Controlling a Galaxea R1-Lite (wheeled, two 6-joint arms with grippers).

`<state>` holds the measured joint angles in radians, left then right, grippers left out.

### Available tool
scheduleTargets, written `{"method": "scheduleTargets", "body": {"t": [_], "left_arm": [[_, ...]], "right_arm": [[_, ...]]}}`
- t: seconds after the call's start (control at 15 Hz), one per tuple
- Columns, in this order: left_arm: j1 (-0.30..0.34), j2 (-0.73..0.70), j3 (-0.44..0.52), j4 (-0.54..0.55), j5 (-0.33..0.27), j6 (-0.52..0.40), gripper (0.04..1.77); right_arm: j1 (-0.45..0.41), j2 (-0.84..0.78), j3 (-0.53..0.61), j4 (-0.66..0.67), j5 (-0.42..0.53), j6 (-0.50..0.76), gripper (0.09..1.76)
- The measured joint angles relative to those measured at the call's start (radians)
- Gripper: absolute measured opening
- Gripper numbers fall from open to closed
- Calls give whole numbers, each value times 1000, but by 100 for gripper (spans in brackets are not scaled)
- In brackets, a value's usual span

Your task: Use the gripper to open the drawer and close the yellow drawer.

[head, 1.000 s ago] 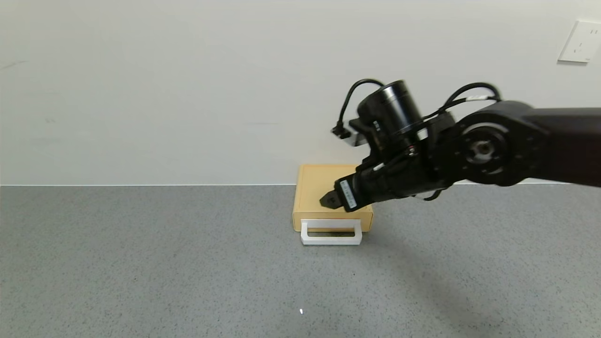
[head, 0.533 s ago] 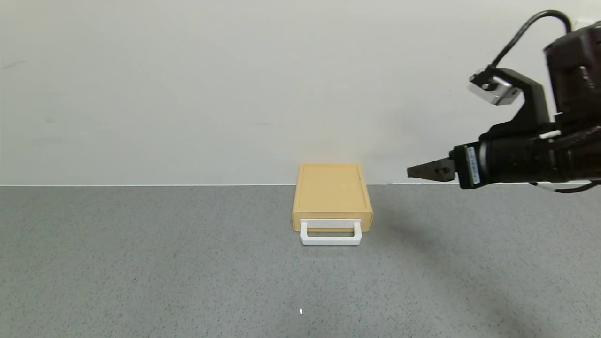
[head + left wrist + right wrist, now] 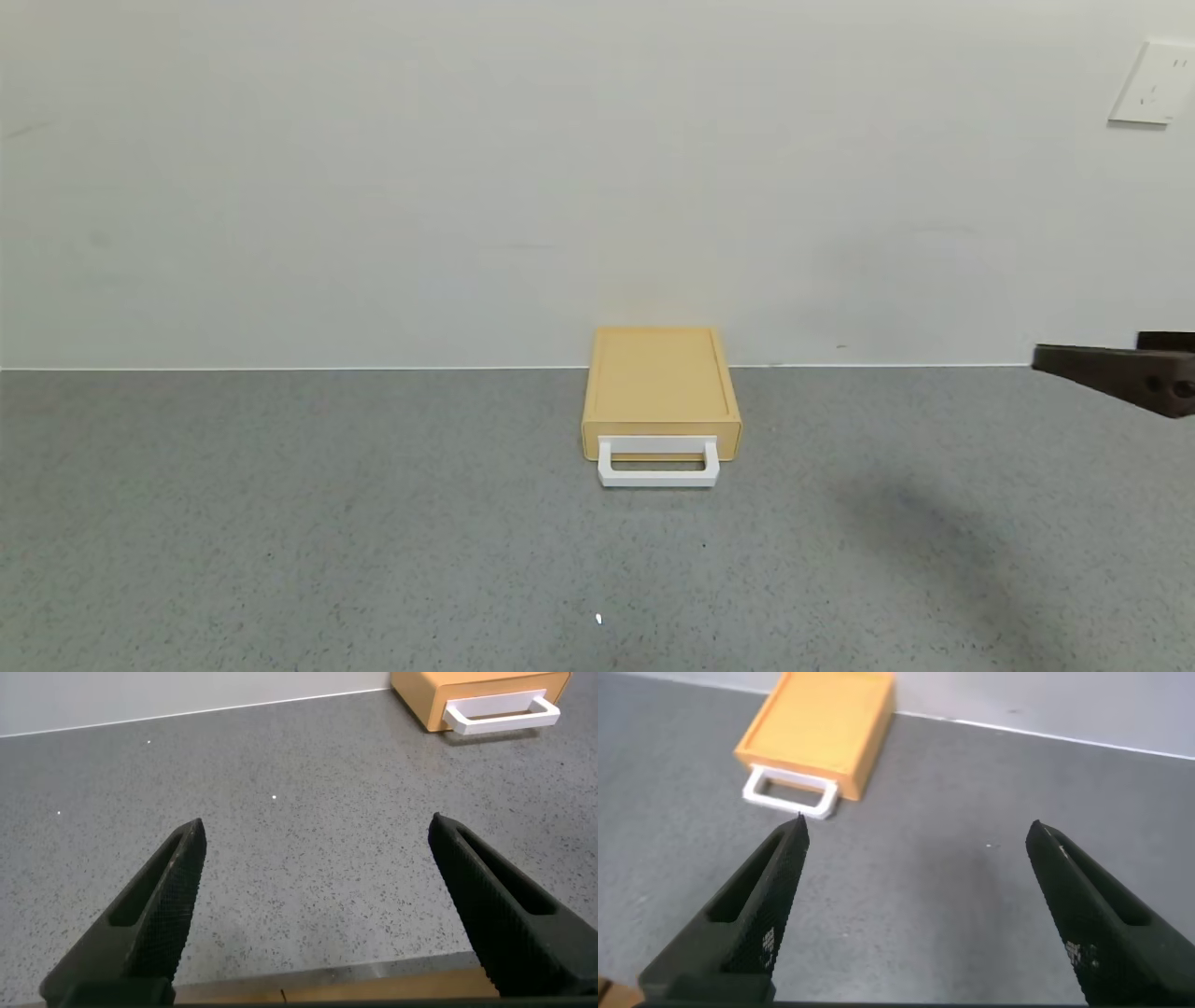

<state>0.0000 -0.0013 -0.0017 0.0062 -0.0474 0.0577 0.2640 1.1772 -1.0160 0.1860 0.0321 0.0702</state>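
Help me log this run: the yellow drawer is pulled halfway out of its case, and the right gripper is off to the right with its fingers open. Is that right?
Not quite. The drawer is shut: its front sits flush with the yellow case, and only the white handle sticks out, as the head view shows. The rest holds: the right gripper is off to the right, clear of the drawer, fingers open.

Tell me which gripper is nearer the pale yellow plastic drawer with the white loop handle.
Probably the right gripper: it hangs open, off to the drawer's right, at the head view's edge. The left gripper, also open, sits out of the head view, with the drawer farther off.
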Motion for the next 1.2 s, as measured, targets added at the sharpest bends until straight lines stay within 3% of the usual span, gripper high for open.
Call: {"method": "scheduleTargets", "body": {"t": [0.47,0.87,1.2], "left_arm": [[0,0,0,0,0,0,172],[0,0,0,0,0,0,172],[0,0,0,0,0,0,172]], "right_arm": [[-169,-436,212,6,-95,0,171],[-205,-748,346,150,-143,-3,171],[-229,-934,492,114,-101,-10,171]]}}
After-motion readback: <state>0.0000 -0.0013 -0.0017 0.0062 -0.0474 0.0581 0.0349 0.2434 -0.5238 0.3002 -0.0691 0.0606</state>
